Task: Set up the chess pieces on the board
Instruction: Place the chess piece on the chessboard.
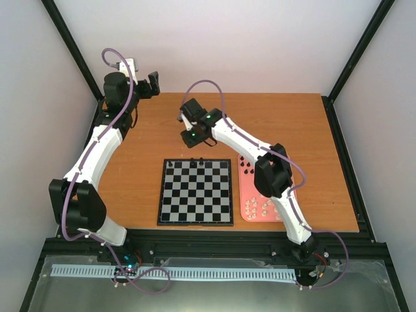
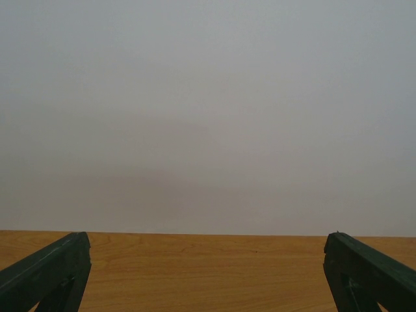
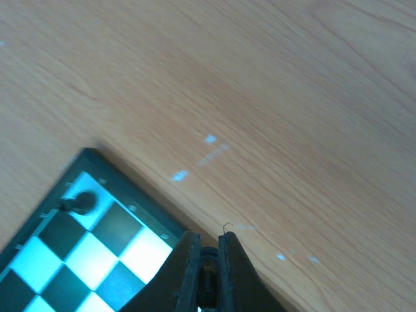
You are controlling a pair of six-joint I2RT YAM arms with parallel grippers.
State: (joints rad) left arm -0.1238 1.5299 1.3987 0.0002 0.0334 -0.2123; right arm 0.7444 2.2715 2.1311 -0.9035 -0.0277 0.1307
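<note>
**Desk lead:** Where is the right pincer (image 3: 208, 239)?

**Me:** I have it over the bare desk (image 1: 273, 123), just off the far edge of the board (image 1: 195, 198) and near its far left corner. The jaws are nearly closed. There is a dark sliver in the slit between them, but (my wrist view is blurred) I cannot tell whether it is a piece.

**Desk lead:** And the board itself?

**Me:** It lies flat in the middle of the desk, in front of both arm bases. I count three black pieces (image 1: 170, 165) on its far row: one on the left corner square and two side by side near the middle.

**Desk lead:** The other pieces?

**Me:** They are in the pink tray (image 1: 246, 194), just beside the board's right edge. Dark ones sit at the far end and white pieces (image 1: 255, 208) at the near end. My right arm crosses above the tray and hides part of it.

**Desk lead:** Left pincer (image 2: 207, 239)?

**Me:** It is raised at the desk's far left corner, well apart from the board. The jaws are wide and hold nothing, and its camera faces the wall (image 2: 208, 97).
</note>
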